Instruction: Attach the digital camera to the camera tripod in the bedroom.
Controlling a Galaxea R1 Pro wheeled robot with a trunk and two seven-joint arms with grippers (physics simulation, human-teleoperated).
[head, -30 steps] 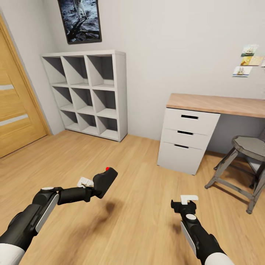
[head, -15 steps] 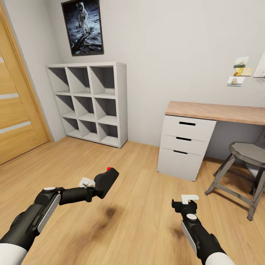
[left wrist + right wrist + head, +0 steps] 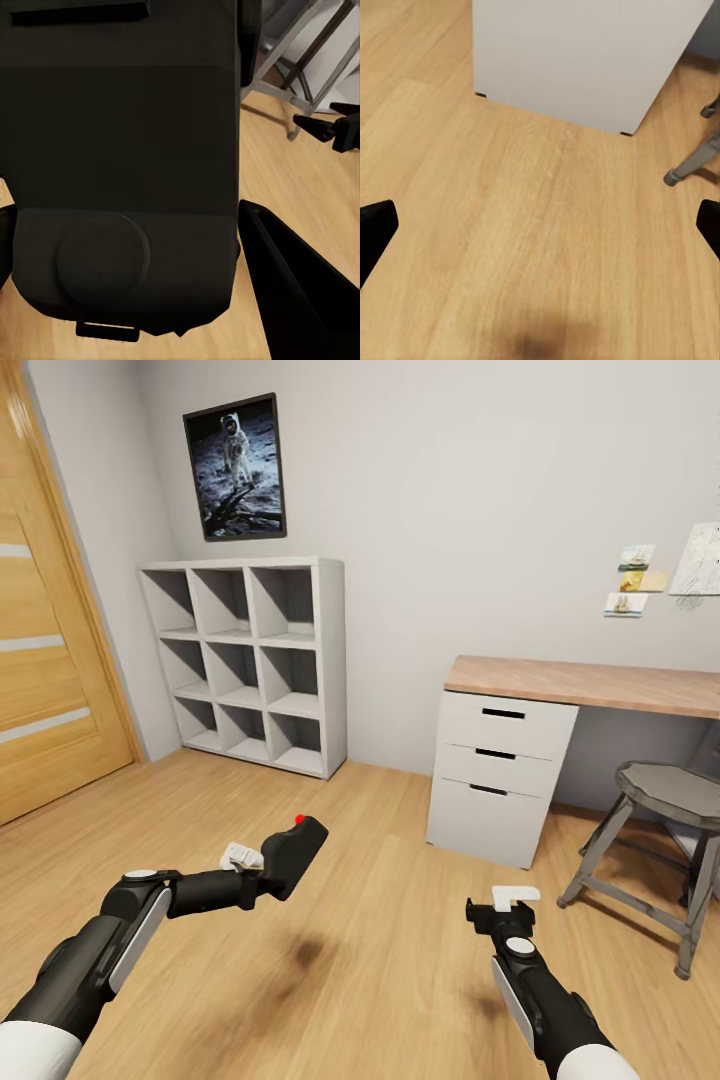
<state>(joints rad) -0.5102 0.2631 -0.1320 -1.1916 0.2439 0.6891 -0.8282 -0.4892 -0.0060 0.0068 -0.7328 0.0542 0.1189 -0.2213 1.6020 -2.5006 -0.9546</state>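
The digital camera (image 3: pixel 293 856), a matte-black box with a red button on top, hangs above the wood floor at lower left, with my left gripper (image 3: pixel 262 868) shut on it. Up close in the left wrist view the digital camera (image 3: pixel 120 165) sits between dark fingers (image 3: pixel 300 292). My right gripper (image 3: pixel 507 905) hovers over the floor at lower right, open, with nothing between its fingertips (image 3: pixel 375 232). The camera tripod is out of view.
A white cube shelf (image 3: pixel 255 660) stands against the back wall under an astronaut poster (image 3: pixel 237 468). A wooden door (image 3: pixel 45 630) is at left. A desk with white drawers (image 3: pixel 498 775) and a grey stool (image 3: pixel 655 840) stand at right. Open wood floor (image 3: pixel 380 920) lies ahead.
The whole view has tilted upward, showing more of the wall and the poster. Both arms keep their pose, the camera still held in the left gripper.
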